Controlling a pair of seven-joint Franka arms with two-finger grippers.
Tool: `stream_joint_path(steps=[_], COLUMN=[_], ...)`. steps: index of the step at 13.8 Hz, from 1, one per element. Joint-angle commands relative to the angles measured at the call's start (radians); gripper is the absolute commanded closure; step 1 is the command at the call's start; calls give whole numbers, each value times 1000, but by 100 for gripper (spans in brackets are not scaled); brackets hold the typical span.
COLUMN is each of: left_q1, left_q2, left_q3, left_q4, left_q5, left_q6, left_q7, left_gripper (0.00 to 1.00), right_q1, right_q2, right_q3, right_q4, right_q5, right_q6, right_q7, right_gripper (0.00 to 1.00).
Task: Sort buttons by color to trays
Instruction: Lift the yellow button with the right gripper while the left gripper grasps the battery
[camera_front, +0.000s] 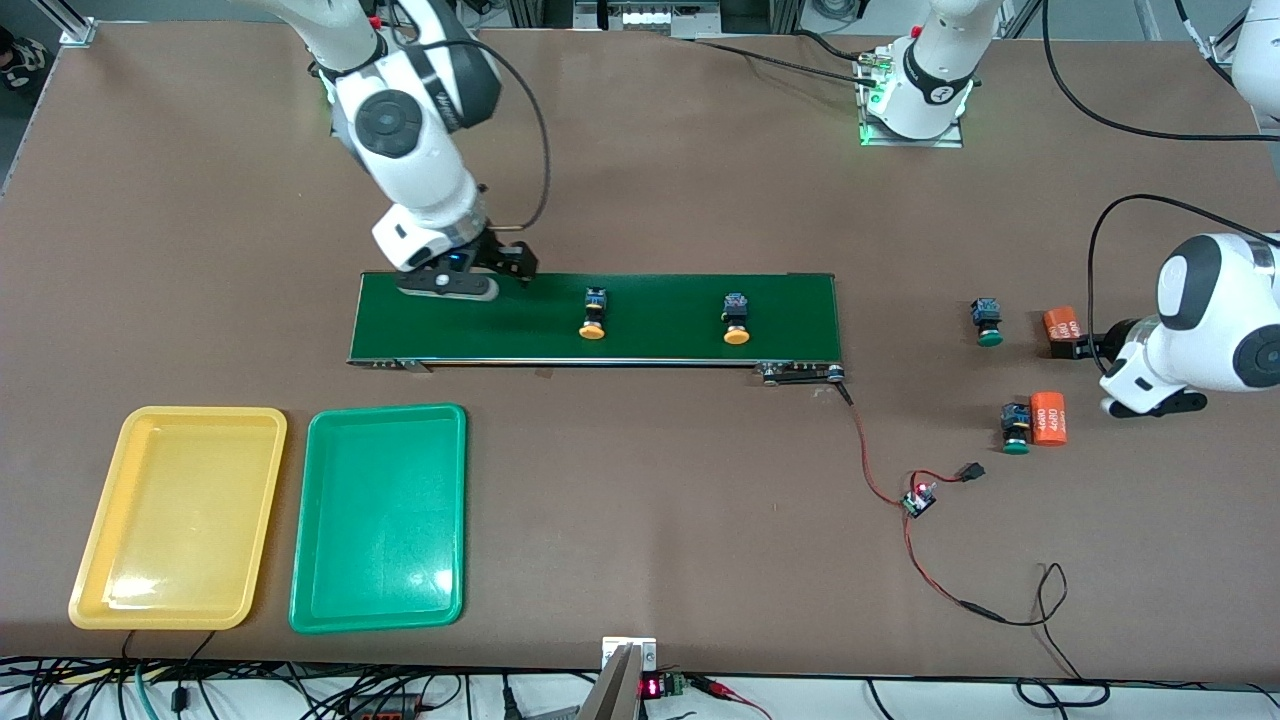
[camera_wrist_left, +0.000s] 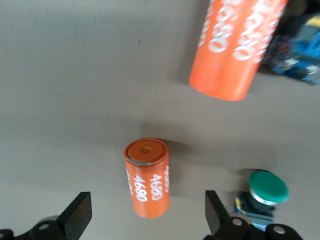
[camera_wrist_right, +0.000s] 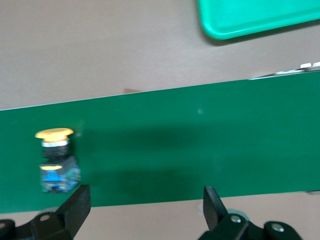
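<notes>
Two buttons with orange-yellow caps (camera_front: 593, 314) (camera_front: 737, 320) lie on the dark-green conveyor belt (camera_front: 660, 305). Two green-capped buttons (camera_front: 987, 322) (camera_front: 1015, 428) lie on the table toward the left arm's end. The yellow tray (camera_front: 178, 515) and green tray (camera_front: 380, 515) sit side by side, nearer the front camera than the belt. My right gripper (camera_front: 470, 280) (camera_wrist_right: 145, 210) is open over the belt's end, with one orange-yellow button (camera_wrist_right: 55, 157) beside one of its fingers (camera_wrist_right: 77, 207). My left gripper (camera_front: 1085, 345) (camera_wrist_left: 145, 215) is open, low by an orange cylinder (camera_wrist_left: 147, 177); a green button (camera_wrist_left: 265, 192) lies beside it.
Two orange cylinders marked 4680 (camera_front: 1062, 323) (camera_front: 1048, 418) lie among the green buttons. A small circuit board (camera_front: 918, 500) with red and black wires trails from the belt's motor end (camera_front: 800, 373) toward the front edge. A corner of the green tray (camera_wrist_right: 255, 17) shows in the right wrist view.
</notes>
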Motion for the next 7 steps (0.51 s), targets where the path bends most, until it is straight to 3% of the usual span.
stream_joint_path(steps=[1, 3, 5, 7], left_q1=[53, 76, 102, 142], left_q2=[-31, -23, 6, 26], left_q3=[-20, -18, -17, -20], left_q4=[-111, -150, -168, -158], left_q5=[20, 22, 22, 22], left_q6=[102, 173, 247, 251], left_q7=[24, 26, 86, 179], left_gripper=[1, 6, 22, 52], right_q1=[20, 35, 47, 50], right_q2=[81, 105, 144, 162], right_q3=[-4, -4, -4, -4], right_q4=[91, 107, 112, 113], right_q5=[-2, -5, -4, -4], right_q6=[-1, 26, 69, 82], right_q7=[33, 33, 33, 33], right_gripper=[0, 0, 0, 0])
